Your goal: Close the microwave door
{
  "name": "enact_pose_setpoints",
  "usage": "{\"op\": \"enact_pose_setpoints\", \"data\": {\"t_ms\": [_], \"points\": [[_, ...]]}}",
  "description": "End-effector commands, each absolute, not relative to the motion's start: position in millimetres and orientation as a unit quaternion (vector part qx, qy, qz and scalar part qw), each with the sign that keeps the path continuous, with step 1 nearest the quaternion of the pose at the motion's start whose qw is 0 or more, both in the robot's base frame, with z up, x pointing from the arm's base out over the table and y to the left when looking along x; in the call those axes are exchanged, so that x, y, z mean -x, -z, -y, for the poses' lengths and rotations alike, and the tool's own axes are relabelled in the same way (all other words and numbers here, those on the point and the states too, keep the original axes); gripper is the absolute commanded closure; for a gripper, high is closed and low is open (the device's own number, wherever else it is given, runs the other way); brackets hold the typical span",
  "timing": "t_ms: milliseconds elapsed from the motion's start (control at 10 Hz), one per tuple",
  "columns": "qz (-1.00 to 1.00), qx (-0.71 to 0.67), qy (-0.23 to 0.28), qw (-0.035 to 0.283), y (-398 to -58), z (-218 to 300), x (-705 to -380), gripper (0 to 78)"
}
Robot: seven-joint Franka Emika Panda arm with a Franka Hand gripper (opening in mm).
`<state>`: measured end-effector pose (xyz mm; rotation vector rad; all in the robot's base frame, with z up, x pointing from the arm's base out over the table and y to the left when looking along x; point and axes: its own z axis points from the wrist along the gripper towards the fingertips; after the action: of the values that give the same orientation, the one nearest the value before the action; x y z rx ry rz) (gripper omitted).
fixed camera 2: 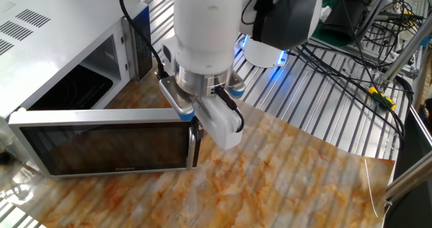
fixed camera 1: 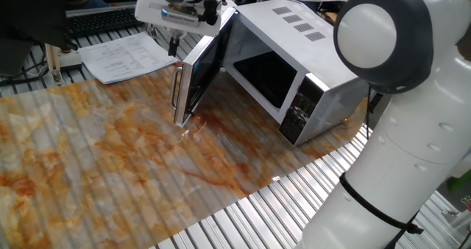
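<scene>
The white microwave (fixed camera 1: 294,50) stands at the back of the table with its dark cavity open; it also shows in the other fixed view (fixed camera 2: 47,46). The microwave door (fixed camera 1: 202,72) stands swung wide open, its silver bar handle (fixed camera 1: 176,94) at the free edge. In the other fixed view the door (fixed camera 2: 101,147) faces the camera with its handle (fixed camera 2: 194,146) at its right end. My gripper (fixed camera 1: 174,41) hangs just behind the door's outer face near the handle's top; it also shows in the other fixed view (fixed camera 2: 196,123). Its fingers look close together and hold nothing.
Papers (fixed camera 1: 125,57) and a black keyboard (fixed camera 1: 103,19) lie behind the door's left side. The black control panel (fixed camera 1: 302,113) faces front. Cables (fixed camera 2: 351,59) and a blue-lit robot base (fixed camera 2: 266,49) lie on the metal slats at the right.
</scene>
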<state>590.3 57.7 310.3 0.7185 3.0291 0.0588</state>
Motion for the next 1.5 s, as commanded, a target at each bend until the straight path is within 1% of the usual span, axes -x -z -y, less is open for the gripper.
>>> {"op": "enact_pose_setpoints", "data": {"t_ms": [100, 300, 600, 1500], "points": [[-0.975, -0.223, -0.008, 0.018, -303, -50, -583, 77.6], [-0.975, -0.222, 0.005, 0.020, -298, -45, -578, 77.6], [-0.976, -0.217, 0.008, 0.019, -294, -43, -568, 77.6], [-0.990, -0.143, -0.001, 0.018, -292, -5, -534, 77.6]]}}
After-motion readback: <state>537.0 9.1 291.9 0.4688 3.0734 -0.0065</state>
